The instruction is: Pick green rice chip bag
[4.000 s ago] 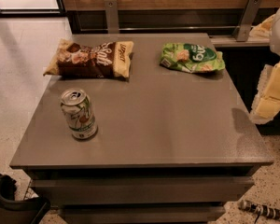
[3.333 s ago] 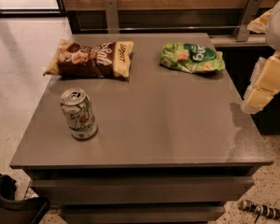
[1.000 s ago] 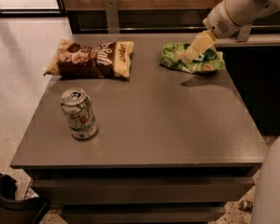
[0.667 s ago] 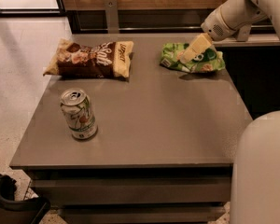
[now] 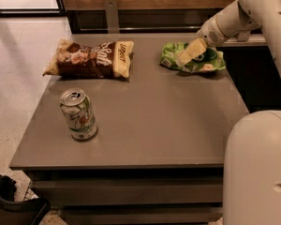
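Note:
The green rice chip bag (image 5: 203, 60) lies crinkled at the far right of the grey table (image 5: 159, 125). My gripper (image 5: 188, 54) reaches in from the upper right on its white arm. It sits directly over the left half of the bag, at or just above its surface, and hides part of it.
A larger brown and cream chip bag (image 5: 91, 59) lies at the far left of the table. A green and white soda can (image 5: 78, 114) stands upright near the front left. My white robot body (image 5: 257, 168) fills the lower right. A wooden wall panel runs behind the table.
The arm swung in from the right side of the table to over the green bag. My robot body now fills more of the lower right. The bag, can and brown bag have not moved.

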`<act>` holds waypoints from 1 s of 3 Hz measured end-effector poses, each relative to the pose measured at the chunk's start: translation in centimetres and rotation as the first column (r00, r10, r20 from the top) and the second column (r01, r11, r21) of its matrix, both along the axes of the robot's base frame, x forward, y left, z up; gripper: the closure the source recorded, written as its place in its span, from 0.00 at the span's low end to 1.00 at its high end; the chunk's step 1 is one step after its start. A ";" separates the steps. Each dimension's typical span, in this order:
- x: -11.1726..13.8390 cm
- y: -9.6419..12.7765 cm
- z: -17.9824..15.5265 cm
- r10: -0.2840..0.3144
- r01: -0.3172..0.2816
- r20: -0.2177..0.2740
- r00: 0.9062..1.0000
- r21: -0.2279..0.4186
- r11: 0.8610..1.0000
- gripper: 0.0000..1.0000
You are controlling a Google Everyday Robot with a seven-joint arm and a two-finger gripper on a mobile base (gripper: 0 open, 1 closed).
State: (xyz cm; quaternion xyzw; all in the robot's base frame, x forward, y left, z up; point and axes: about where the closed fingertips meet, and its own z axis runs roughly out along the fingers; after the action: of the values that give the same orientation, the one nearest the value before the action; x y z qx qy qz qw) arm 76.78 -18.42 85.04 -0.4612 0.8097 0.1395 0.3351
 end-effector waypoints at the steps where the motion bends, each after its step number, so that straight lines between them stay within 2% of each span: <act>1: -0.2 1.6 -2.5 0.007 -0.005 -0.036 0.999 0.057 0.998 0.12; 2: -0.4 2.4 -3.6 0.017 -0.013 -0.053 0.998 0.069 0.998 0.35; 3: -0.4 2.4 -3.2 0.017 -0.013 -0.053 0.998 0.069 0.998 0.66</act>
State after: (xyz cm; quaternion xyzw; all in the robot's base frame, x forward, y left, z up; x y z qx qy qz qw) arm 76.38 -15.98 81.80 -0.4517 0.8096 0.1820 0.3276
